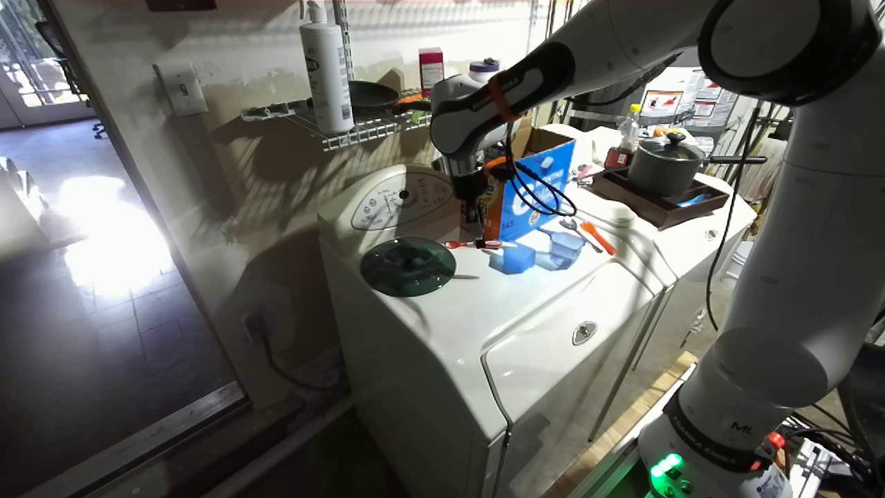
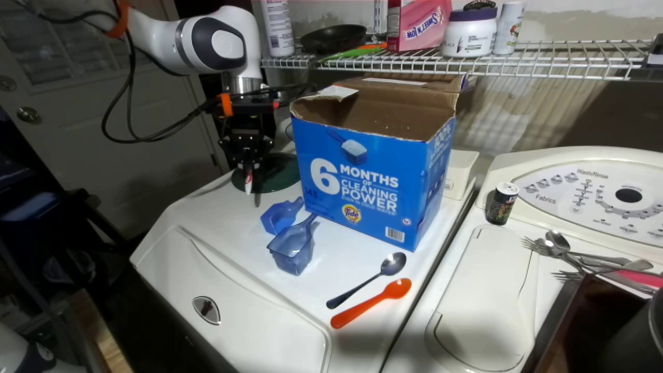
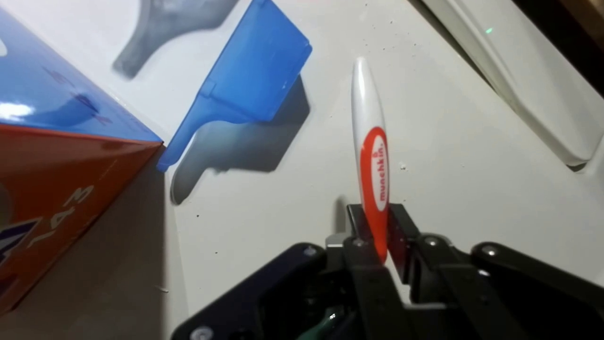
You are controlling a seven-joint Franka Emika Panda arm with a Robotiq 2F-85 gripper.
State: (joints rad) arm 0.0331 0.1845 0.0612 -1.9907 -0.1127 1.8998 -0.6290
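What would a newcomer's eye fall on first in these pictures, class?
Probably the big open blue box, standing on the white machine. Next, perhaps, the red-and-white utensil clamped between the black jaws beside it. Then the dark green disc on the machine's top.

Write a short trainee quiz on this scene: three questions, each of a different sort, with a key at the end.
1. Multiple choice: what does the tool hold?
A) a black skillet
B) a red-and-white utensil marked munchkin
C) a lidded pot

2. True or false: the Tide box is open at the top.

3. Compare: in an exterior view, which lies nearer that box, the dark-handled spoon or the orange spoon?

Key:
1. B; the wrist view shows it between the two fingertips.
2. True; the bare cardboard inside can be seen.
3. The dark-handled spoon; it lies between the box and the orange spoon.
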